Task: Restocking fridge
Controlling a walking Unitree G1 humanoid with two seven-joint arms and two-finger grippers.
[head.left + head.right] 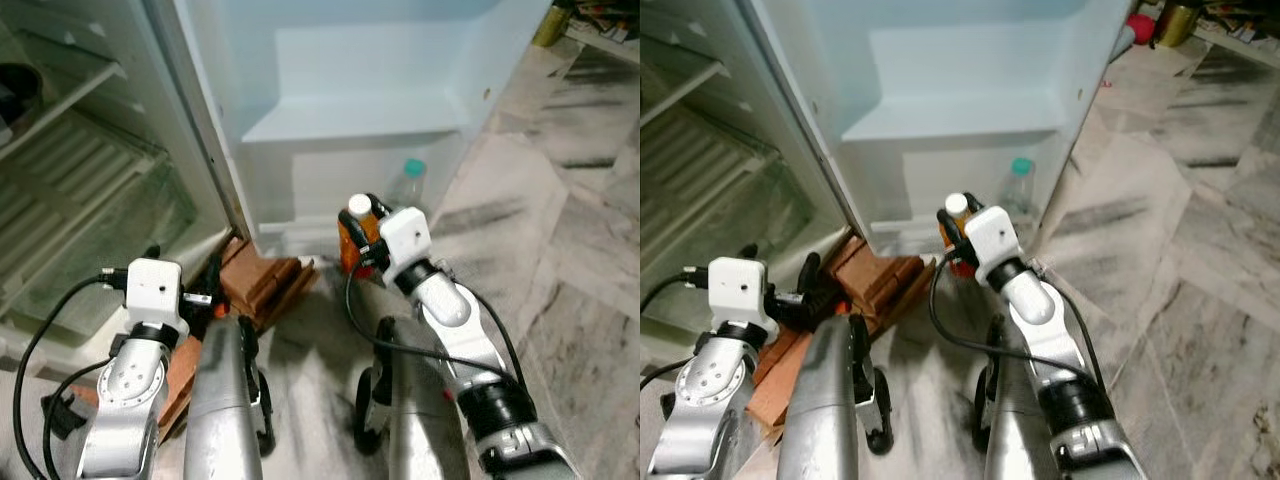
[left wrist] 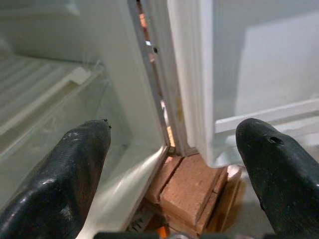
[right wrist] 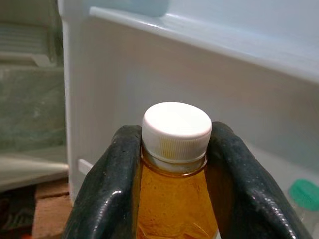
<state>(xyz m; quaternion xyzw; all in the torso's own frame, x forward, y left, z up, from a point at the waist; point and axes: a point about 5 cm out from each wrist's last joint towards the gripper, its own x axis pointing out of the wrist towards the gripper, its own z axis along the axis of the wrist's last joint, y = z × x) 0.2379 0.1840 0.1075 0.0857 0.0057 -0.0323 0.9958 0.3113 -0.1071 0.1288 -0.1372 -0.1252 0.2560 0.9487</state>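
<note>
Fridge (image 1: 60, 190) stands open, door (image 1: 370, 90) swung wide. Right gripper (image 3: 174, 164) clamps an orange bottle (image 3: 172, 199) with a white cap (image 3: 177, 127) by the neck, held upright just before the door's lower shelf, near a clear bottle (image 1: 405, 185) with a green cap standing there. Left gripper (image 2: 174, 169) hangs low by the bricks (image 1: 265, 285) under the fridge, fingers (image 2: 65, 174) spread apart, holding nothing.
</note>
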